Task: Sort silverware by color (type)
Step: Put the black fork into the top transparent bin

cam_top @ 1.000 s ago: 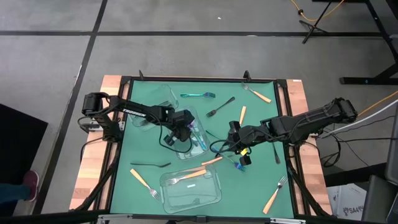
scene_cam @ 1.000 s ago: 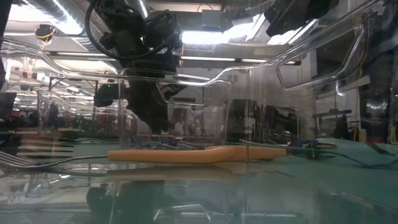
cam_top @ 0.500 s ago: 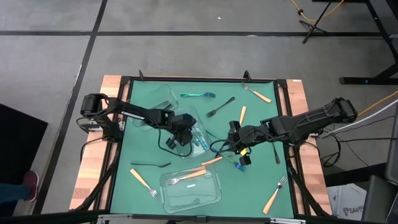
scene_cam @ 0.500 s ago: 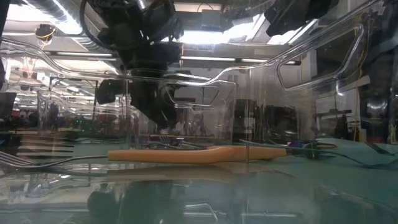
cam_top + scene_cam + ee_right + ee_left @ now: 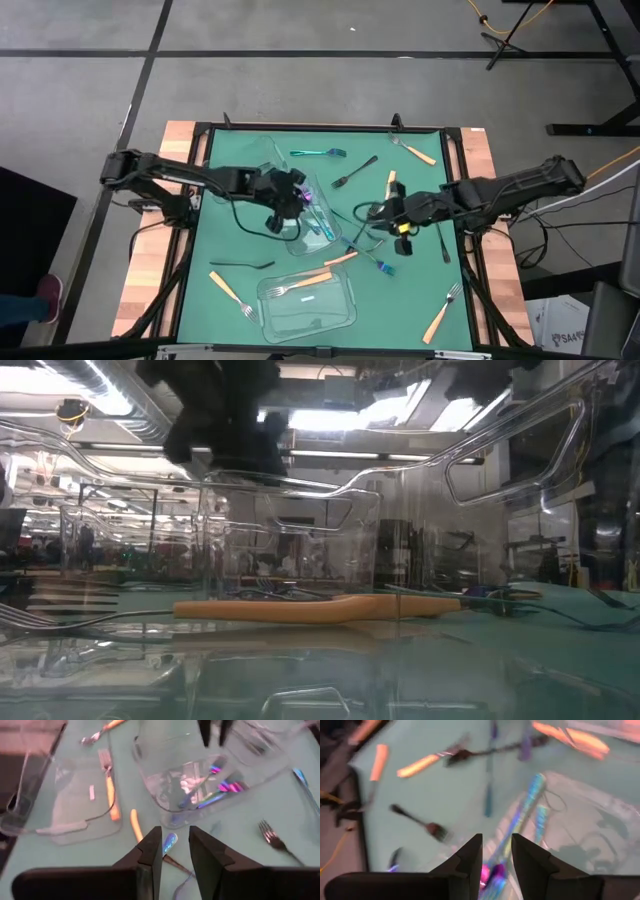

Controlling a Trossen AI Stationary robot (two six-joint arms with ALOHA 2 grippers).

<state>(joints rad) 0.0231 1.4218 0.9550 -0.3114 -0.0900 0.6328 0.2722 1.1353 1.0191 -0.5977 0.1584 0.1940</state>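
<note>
My left gripper (image 5: 302, 197) (image 5: 496, 847) hangs open just above the middle clear container (image 5: 322, 232), nothing between its fingers. Several iridescent utensils (image 5: 318, 212) (image 5: 527, 802) lie flat in that container. My right gripper (image 5: 385, 212) (image 5: 174, 837) is open over the green mat, right of that container, also with nothing between its fingers. Below it an iridescent blue utensil (image 5: 383, 265) (image 5: 170, 842) lies flat on the mat, showing through the gap. More silverware is scattered about: black forks (image 5: 355, 172) and orange-handled pieces (image 5: 340, 258).
A near clear container (image 5: 345, 310) holds an orange-handled fork (image 5: 305, 282) (image 5: 300, 608). Another clear container (image 5: 262, 152) stands far left. A teal utensil (image 5: 318, 153), orange-handled forks (image 5: 415, 150) (image 5: 440, 318) (image 5: 230, 290) and a black utensil (image 5: 242, 265) lie on the mat.
My left gripper has risen out of the middle container and stayed above it, leaving the iridescent utensils lying inside. My right gripper has risen and gone toward the far edge, while the blue utensil has stayed on the mat.
</note>
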